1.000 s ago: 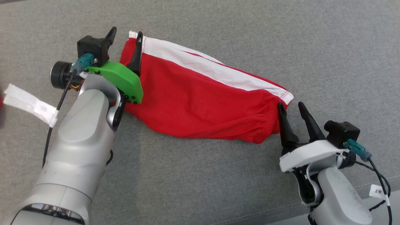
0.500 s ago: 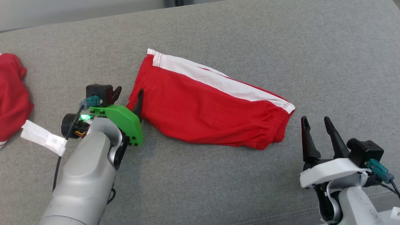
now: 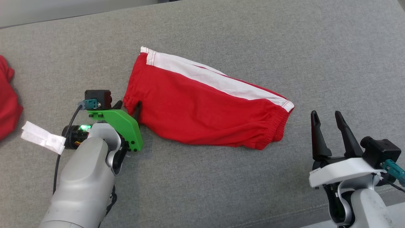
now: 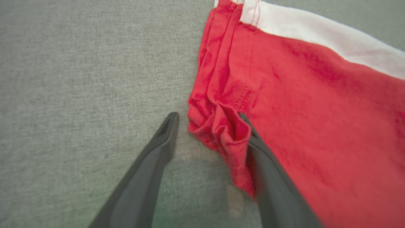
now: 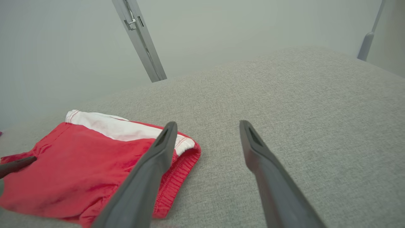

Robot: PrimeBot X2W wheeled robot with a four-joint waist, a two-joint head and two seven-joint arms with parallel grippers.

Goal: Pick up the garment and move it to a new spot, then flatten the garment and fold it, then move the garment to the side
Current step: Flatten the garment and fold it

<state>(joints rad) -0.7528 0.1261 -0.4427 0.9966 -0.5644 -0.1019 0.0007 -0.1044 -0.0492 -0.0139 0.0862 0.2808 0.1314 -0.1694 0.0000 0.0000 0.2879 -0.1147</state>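
Red and white garment (image 3: 205,107) lying on the grey cushion (image 3: 221,190). Left claw (image 3: 128,105) spread apart at its left corner, bunched cloth between the fingers (image 4: 152,158), one finger touching it. Right claw (image 3: 326,114) spread apart too, near the garment's right end, not touching it.

The red cloth shorts with a white side stripe (image 3: 202,114), at the centre of the head view, are soft matt knit, creased at the left hem and gathered at the waistband; the grey woven fabric surface (image 3: 253,190) under them is coarse and matt; the green plastic bracket (image 3: 123,125) at the lower left is smooth and faintly shiny; the silver-grey forearm shell (image 3: 82,180) below it has a satin sheen; the right gripper (image 3: 326,113) has fingers (image 3: 318,139) of matt dark plastic.
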